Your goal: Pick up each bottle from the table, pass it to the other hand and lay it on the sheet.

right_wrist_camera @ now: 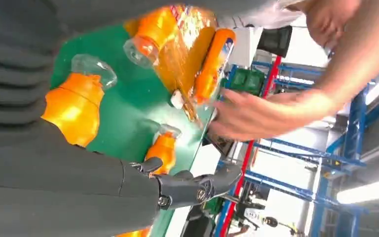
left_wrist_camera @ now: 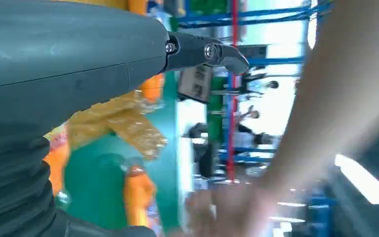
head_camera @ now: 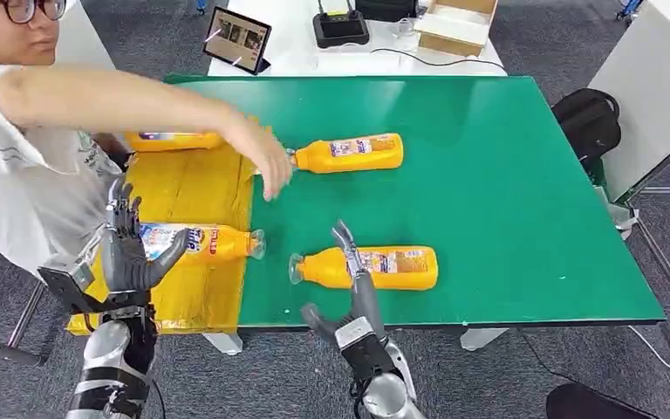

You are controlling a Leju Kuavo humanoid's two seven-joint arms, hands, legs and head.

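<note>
On the crinkled yellow sheet (head_camera: 194, 183) at the left of the green counter (head_camera: 506, 201), two orange plastic bottles are already lying: one along the far edge (head_camera: 173, 140), partly hidden by a person's arm, and one near the front edge (head_camera: 201, 242) with its clear cap poking just past the sheet towards the green. Our left hand (head_camera: 126, 249) is hovering at the base end of that nearer bottle, fingers spread and upright; we are judging it released, though we cannot tell whether the thumb is touching the label.

Two more orange bottles are lying on the bare green surface, so we are reckoning the job about half done. The nearer of these (head_camera: 375, 267) is resting close to the front edge with its cap pointing at the sheet, and our right hand (head_camera: 349, 288) is reaching over it, fingers extended and apart, not closed on anything. That one looks like the next pick. The farther bottle (head_camera: 349, 154) is lying mid-counter, its cap just beside the sheet's edge.

Standing in our way is the person in a white shirt at the left, whose hand (head_camera: 266, 161) is stretching across the sheet to that farther bottle's cap. Beyond the counter we are seeing a white table carrying a tablet (head_camera: 237, 39), a black device (head_camera: 340, 26) and a cardboard box (head_camera: 456, 24); a black backpack (head_camera: 589, 122) is sitting on the floor at the right.
</note>
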